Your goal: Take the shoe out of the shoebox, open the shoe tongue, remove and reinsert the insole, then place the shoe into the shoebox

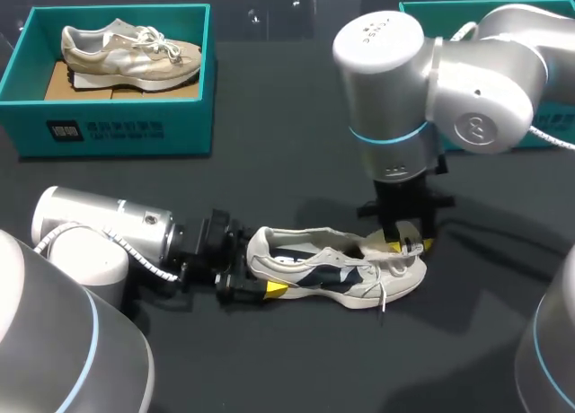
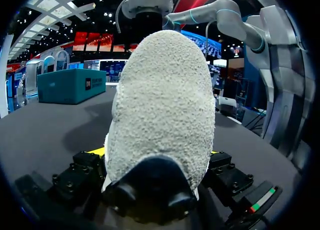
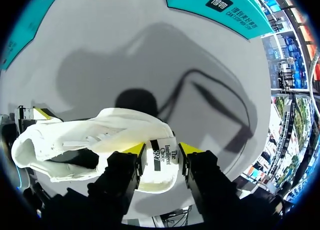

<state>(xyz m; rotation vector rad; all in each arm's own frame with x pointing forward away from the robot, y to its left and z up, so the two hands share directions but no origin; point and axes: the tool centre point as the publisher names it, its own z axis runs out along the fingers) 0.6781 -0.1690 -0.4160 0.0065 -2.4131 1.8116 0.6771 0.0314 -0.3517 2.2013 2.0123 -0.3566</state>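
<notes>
The shoe (image 1: pixel 341 271) is set on the dark table (image 1: pixel 296 171), well apart from the teal shoebox (image 1: pixel 117 130); its heel is clamped by the left gripper (image 1: pixel 255 271). Its tongue (image 3: pixel 162 166) is pinched between the yellow-tipped fingers of the right gripper (image 3: pixel 161 154), which is held above the forefoot.

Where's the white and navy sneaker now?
The white and navy sneaker lies on the black table, head view's near middle, left gripper gripping its heel, right gripper its tongue.
</notes>
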